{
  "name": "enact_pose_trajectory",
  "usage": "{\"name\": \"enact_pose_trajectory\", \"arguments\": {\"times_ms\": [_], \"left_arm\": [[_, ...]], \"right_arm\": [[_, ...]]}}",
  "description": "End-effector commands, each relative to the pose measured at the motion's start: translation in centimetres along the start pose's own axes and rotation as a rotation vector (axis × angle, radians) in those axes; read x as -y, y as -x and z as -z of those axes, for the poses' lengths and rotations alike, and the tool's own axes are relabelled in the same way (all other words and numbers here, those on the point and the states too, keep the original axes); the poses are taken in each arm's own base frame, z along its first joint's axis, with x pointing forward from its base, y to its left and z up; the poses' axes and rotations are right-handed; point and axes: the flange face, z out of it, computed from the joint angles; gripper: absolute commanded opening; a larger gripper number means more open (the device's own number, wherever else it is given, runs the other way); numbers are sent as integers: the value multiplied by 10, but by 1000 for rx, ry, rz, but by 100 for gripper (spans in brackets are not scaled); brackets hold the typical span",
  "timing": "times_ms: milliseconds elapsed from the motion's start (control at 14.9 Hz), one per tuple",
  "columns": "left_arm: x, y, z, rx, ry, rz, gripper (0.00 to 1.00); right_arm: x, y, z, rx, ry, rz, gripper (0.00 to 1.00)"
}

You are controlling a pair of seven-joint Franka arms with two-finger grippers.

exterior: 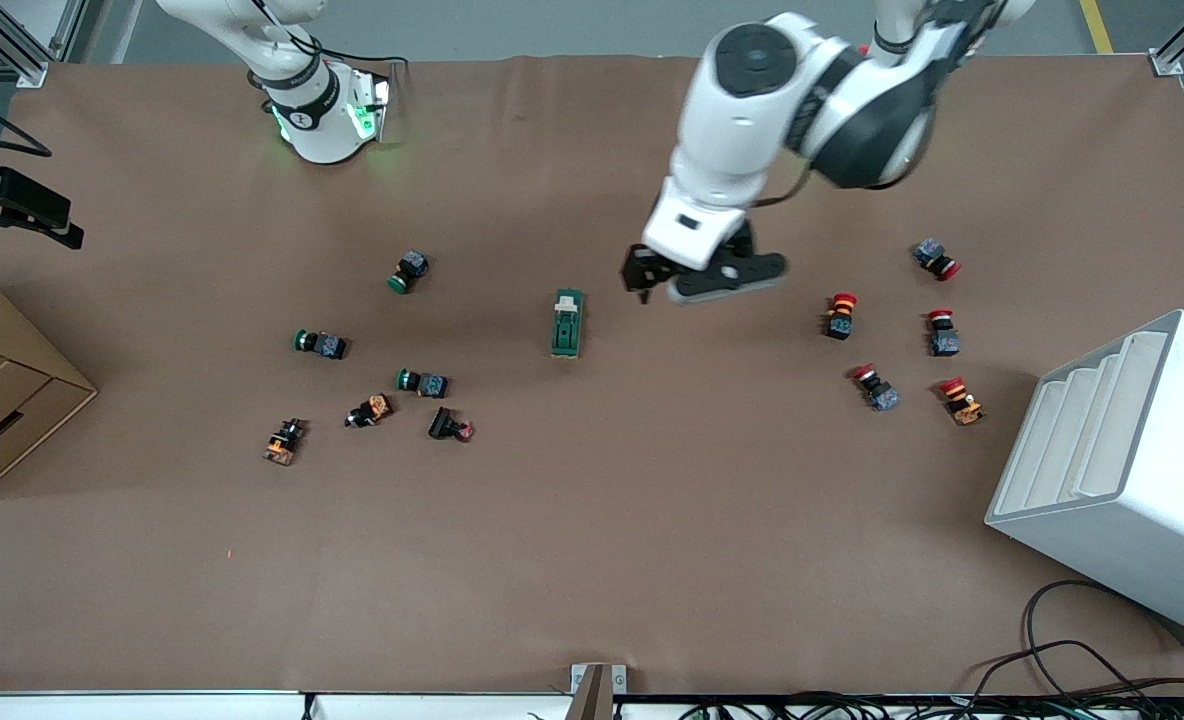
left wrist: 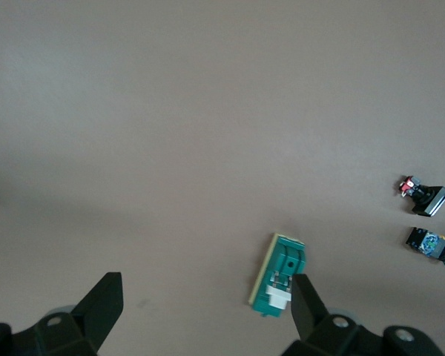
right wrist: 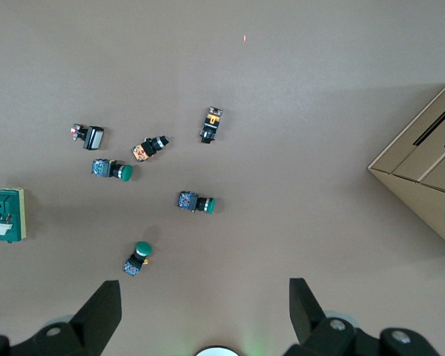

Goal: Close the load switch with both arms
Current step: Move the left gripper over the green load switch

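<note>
The white stepped rack (exterior: 1117,460) sits at the front corner of the bench (exterior: 592,560) at the left arm's end, a cardboard box (exterior: 2,400) at the other end. The load switch (exterior: 566,323) lies loose mid-bench. The left gripper (exterior: 655,283), fingers spread, is moving well above and to one side of it; the right gripper (right wrist: 205,311), also spread, waits near its base. Unpinned, the switch would likely skid on the smooth brown sheet, toward the push buttons (exterior: 422,383).

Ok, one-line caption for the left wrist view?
Open left gripper above the mat, the load switch beside one finger.
</note>
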Motion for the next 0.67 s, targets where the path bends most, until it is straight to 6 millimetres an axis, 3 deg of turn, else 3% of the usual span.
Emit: {"name": "enact_pose_trajectory", "arguments": {"times_ms": [0, 201, 335, 603], "left_arm": [[-24, 44, -41, -51, -28, 44, 100], [-50, 109, -76, -167, -81, 4, 100], [-61, 154, -89, -189, -86, -39, 99], [-59, 207, -134, -317, -123, -122, 98]], "right_arm": [[-3, 8, -1, 15, -5, -11, 100], [-6, 9, -2, 25, -8, -17, 100], [-5, 6, 0, 3, -5, -14, 100], [-12, 0, -5, 8, 3, -30, 100]]}}
